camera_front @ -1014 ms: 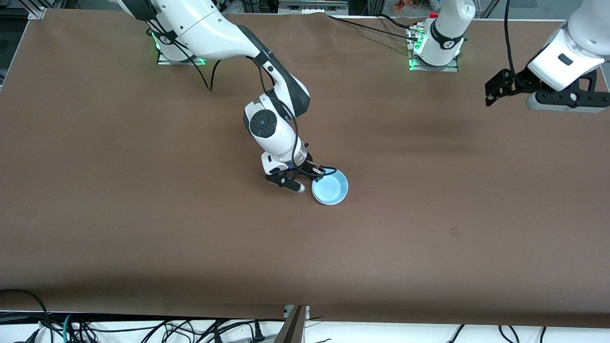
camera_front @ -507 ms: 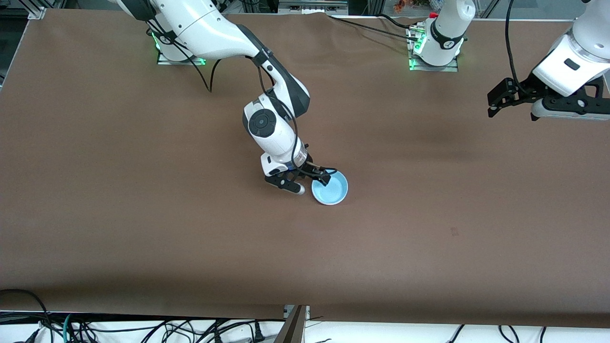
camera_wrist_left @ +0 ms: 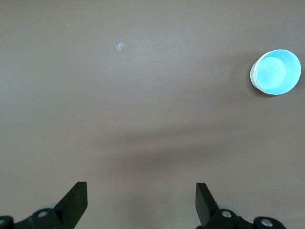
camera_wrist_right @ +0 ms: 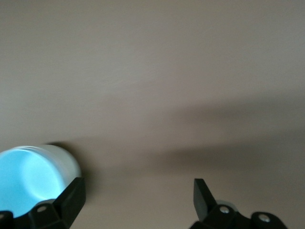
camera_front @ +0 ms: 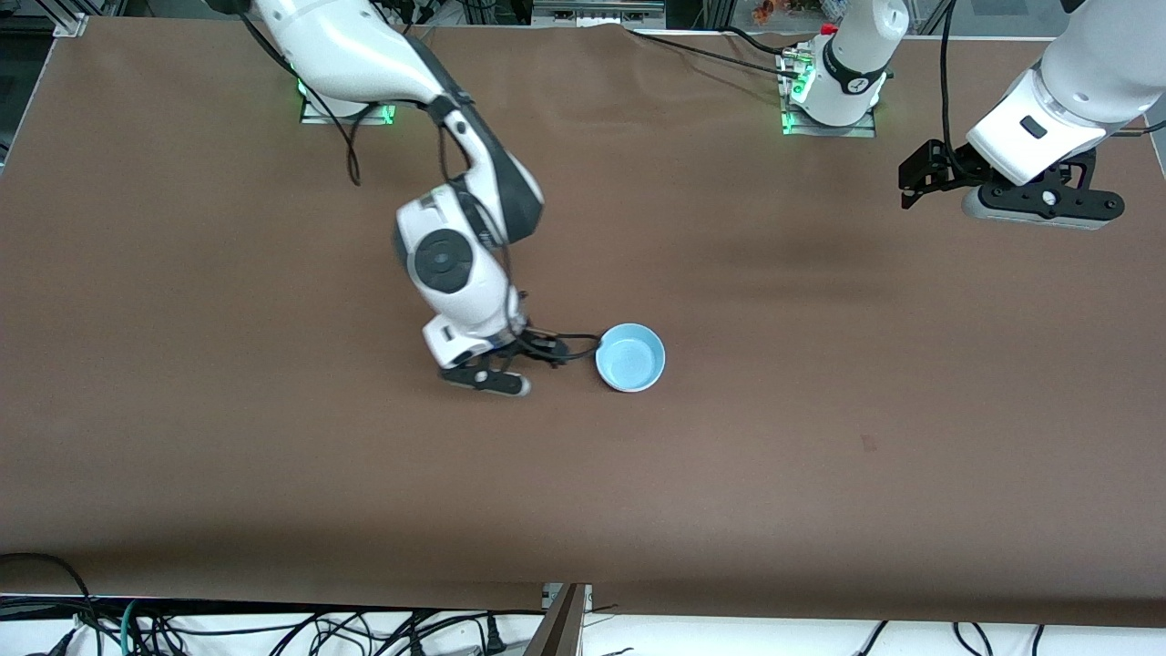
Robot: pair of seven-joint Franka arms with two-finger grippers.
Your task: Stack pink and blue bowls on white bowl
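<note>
The light blue bowl (camera_front: 630, 357) sits mid-table, nested in a stack. Under it a white outer wall shows, the white bowl (camera_wrist_left: 253, 76), also seen beside the right gripper as the white bowl (camera_wrist_right: 71, 163). The pink bowl is hidden. My right gripper (camera_front: 545, 351) is raised over the table just beside the stack, toward the right arm's end, open and empty, not touching the blue bowl (camera_wrist_right: 28, 183). In its wrist view the right gripper (camera_wrist_right: 138, 195) has only bare table between its fingers. My left gripper (camera_front: 922, 173) waits open in the air over the left arm's end of the table. The left gripper (camera_wrist_left: 141, 200) is empty, well away from the blue bowl (camera_wrist_left: 277, 70).
The brown table (camera_front: 820, 437) carries only the stack. The arm bases (camera_front: 829, 100) stand along the edge farthest from the front camera. Cables hang below the nearest table edge.
The right gripper opened, let go of the blue bowl's rim and drew back toward the right arm's end. The left arm shifted a little over its end of the table.
</note>
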